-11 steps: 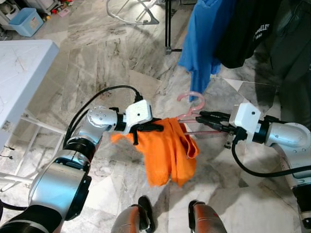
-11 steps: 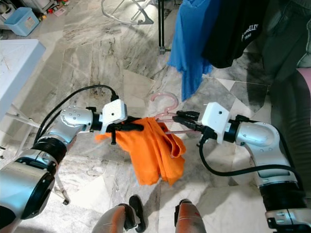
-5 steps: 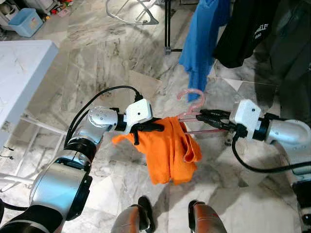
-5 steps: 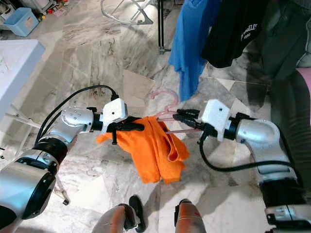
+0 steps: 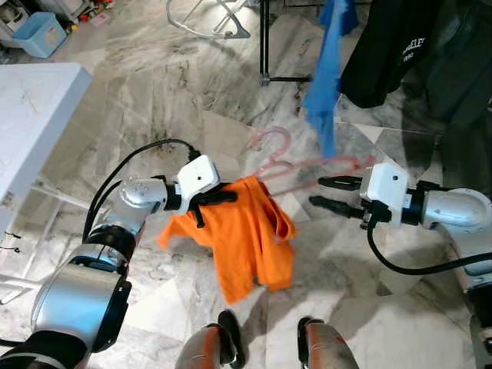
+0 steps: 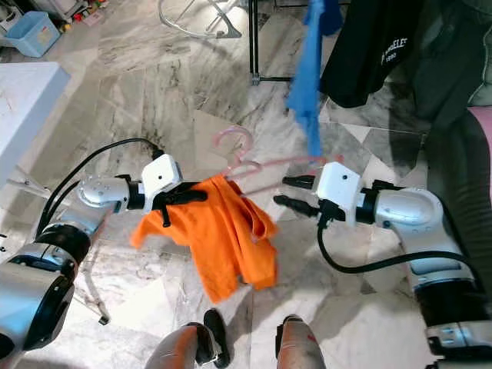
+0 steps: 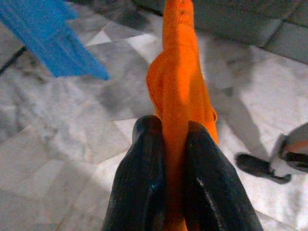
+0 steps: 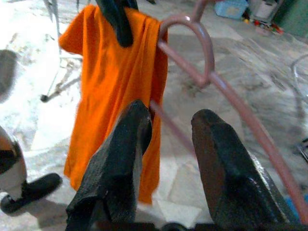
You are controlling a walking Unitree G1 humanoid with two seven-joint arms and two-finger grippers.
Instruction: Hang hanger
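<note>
Down by the robot's feet [image 5: 265, 346] the marble floor [image 5: 154, 84] shows between its legs, and just above that hangs the orange garment [image 5: 246, 238], draped on a pink plastic hanger [image 5: 296, 165] held out in front of the body. The left gripper [image 5: 219, 198] has its two black fingers [image 7: 144, 178] pinched tight on a fold of the orange cloth at the hanger's near shoulder, so that arm alone carries the load. The right gripper [image 5: 332, 193] sits just off the hanger's other end with its fingers spread apart and nothing between them; in the right wrist view the pink bar runs past the fingers without being clamped.

The hanger's long bar lies roughly level, running from the left gripper across toward the right one, tilted a little upward at the right end. Its hook [image 5: 269, 142] rises from the middle and curls up and away from the robot.

Further off, a blue shirt [image 5: 327, 69] and a black garment [image 5: 396, 46] hang from a dark clothes rack whose upright post [image 5: 265, 38] stands on the floor; a white table [image 5: 34, 115] is off to the robot's left.

I'd judge this the carrying stage: garment on hanger, rail not reached. The next move likely calls for raising the hook toward the rack's rail, beside the blue shirt, steadying the free end.
</note>
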